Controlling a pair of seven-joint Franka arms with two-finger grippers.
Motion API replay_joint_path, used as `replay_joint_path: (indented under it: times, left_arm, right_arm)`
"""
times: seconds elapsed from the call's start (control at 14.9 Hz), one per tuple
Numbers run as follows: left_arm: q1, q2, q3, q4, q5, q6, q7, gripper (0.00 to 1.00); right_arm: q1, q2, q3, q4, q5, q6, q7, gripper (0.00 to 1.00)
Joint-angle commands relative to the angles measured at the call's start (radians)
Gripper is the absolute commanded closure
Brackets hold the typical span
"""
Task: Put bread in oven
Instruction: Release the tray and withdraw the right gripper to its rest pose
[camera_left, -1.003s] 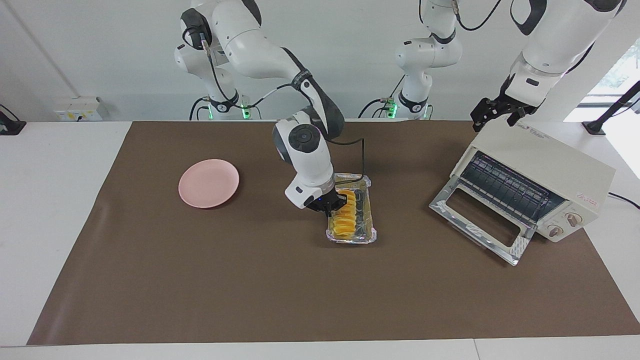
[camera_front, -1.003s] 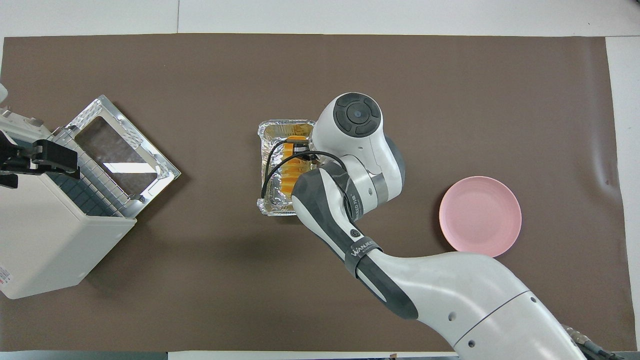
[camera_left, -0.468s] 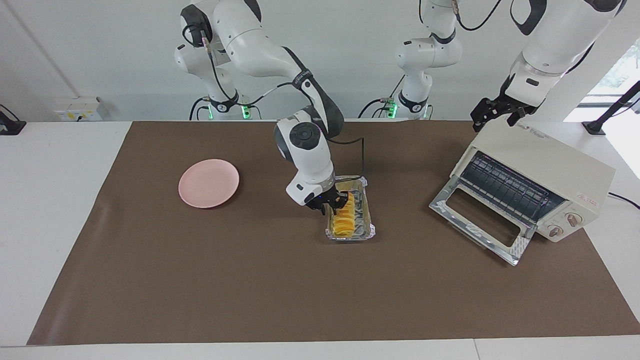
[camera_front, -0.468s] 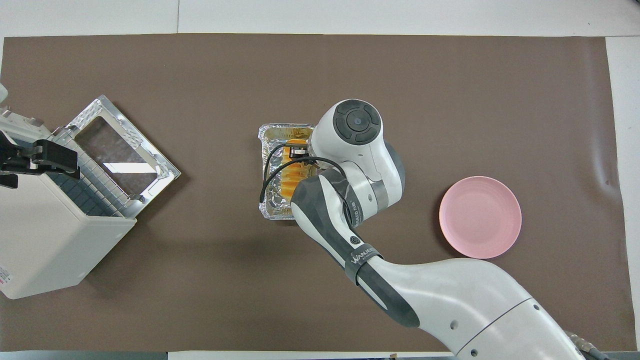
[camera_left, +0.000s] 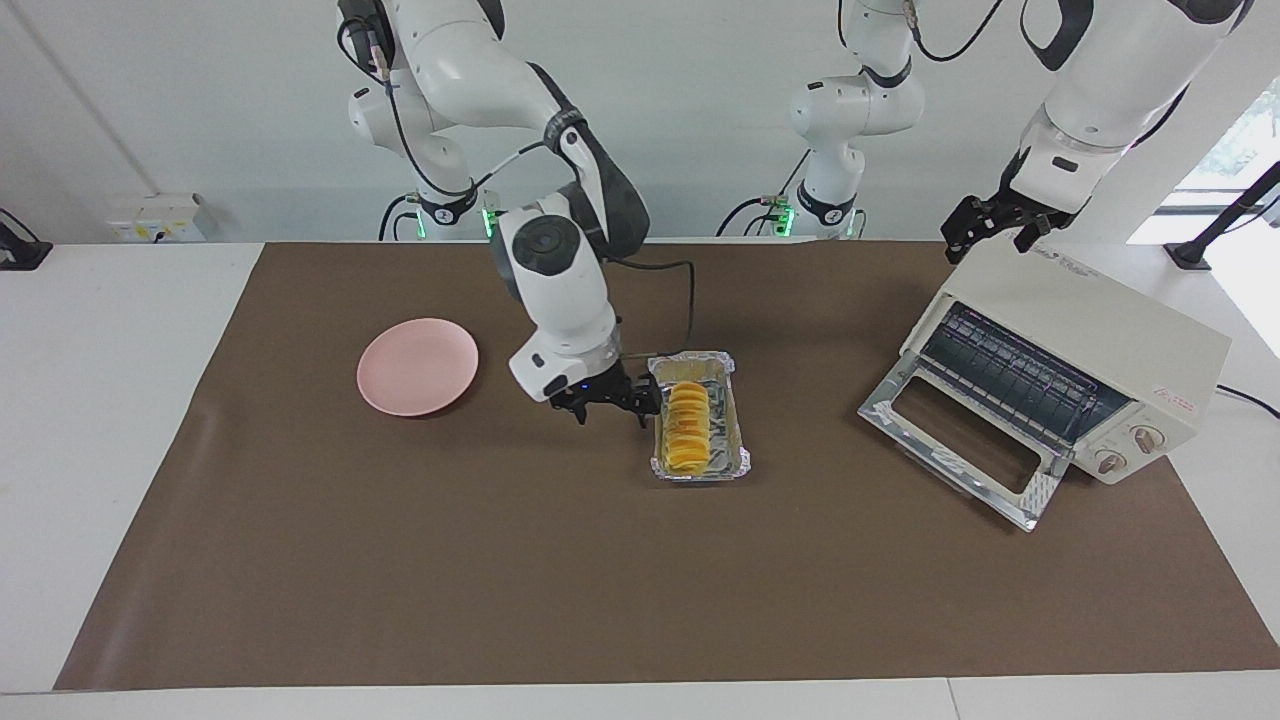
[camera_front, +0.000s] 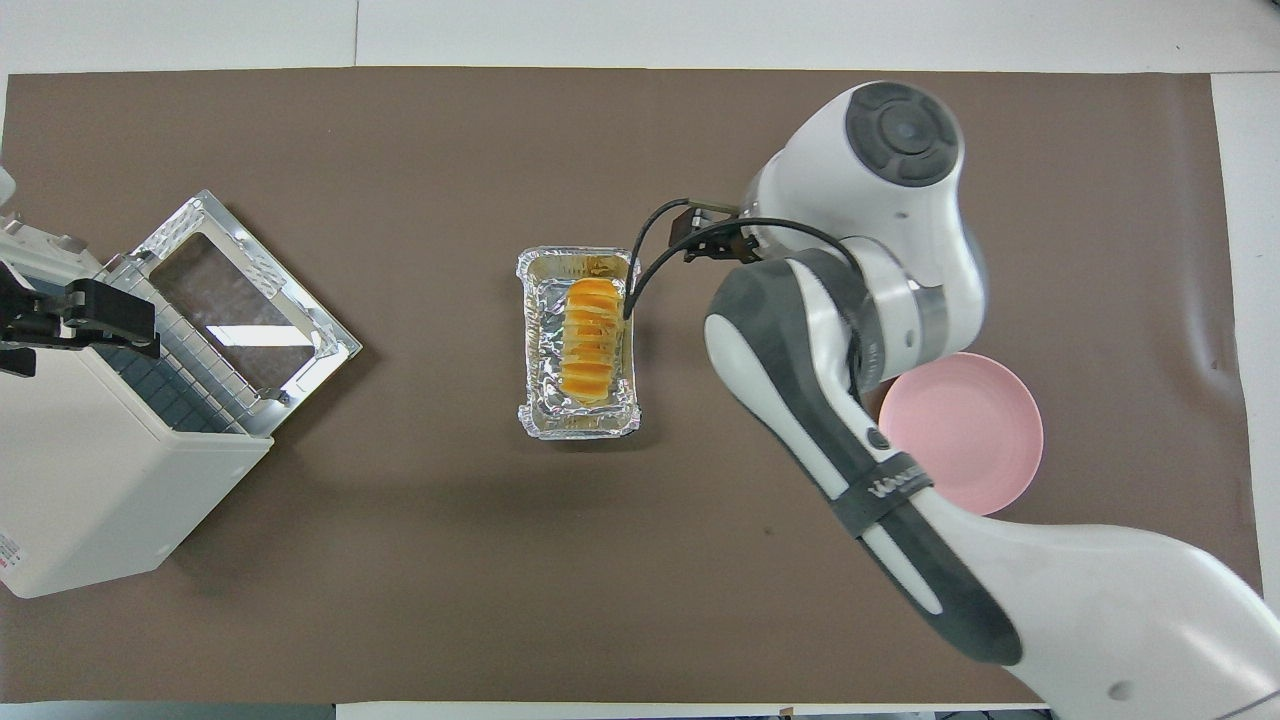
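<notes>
The yellow-orange ridged bread (camera_left: 686, 427) lies in the crinkled foil tray (camera_left: 742, 428) at the middle of the mat, and shows in the overhead view (camera_front: 588, 340) too. My right gripper (camera_left: 608, 405) is open and empty, low over the mat beside the tray, toward the pink plate. In the overhead view it shows too. The cream oven (camera_left: 1090, 330) stands at the left arm's end with its glass door (camera_left: 950, 440) dropped open and the rack showing. My left gripper (camera_left: 990, 232) waits open over the oven's top corner nearest the robots, and shows in the overhead view (camera_front: 80, 315).
A round pink plate (camera_left: 417, 365) lies toward the right arm's end, partly under the right arm in the overhead view (camera_front: 975, 440). The brown mat (camera_left: 500, 560) covers the table. The oven's door (camera_front: 245, 300) reaches out toward the tray.
My right gripper was down on the bread in the tray. It has let go and moved sideways off the tray toward the plate. The left arm has not moved.
</notes>
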Motion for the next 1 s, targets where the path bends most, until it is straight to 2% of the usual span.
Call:
replay_joint_path:
  times: [0.0,0.2,0.4,0.6,0.94]
  left_arm:
    - [0.009,-0.015,-0.001,-0.013,-0.019,-0.011,0.01,0.0]
    - [0.009,-0.015,-0.001,-0.013,-0.019,-0.011,0.01,0.0]
    - [0.009,-0.015,-0.001,-0.013,-0.018,-0.011,0.01,0.0]
    - [0.009,-0.015,-0.001,-0.013,-0.019,-0.007,0.014,0.0]
    - [-0.044,-0.021,-0.03,-0.014,-0.019,-0.019,0.007,0.0]
  right_arm:
    - [-0.115,-0.07,0.007,-0.024,-0.029,-0.069,-0.199,0.0]
    - [-0.199,-0.121,0.007,-0.025,-0.121,-0.12,-0.356,0.0]
    - [-0.274,-0.17,0.006,-0.032,-0.123,-0.199,-0.43,0.0]
    - [-0.337,-0.234,0.004,-0.032,-0.161,-0.336,-0.597,0.0]
    - [-0.396,-0.388,0.009,-0.107,-0.184,-0.504,-0.62,0.0]
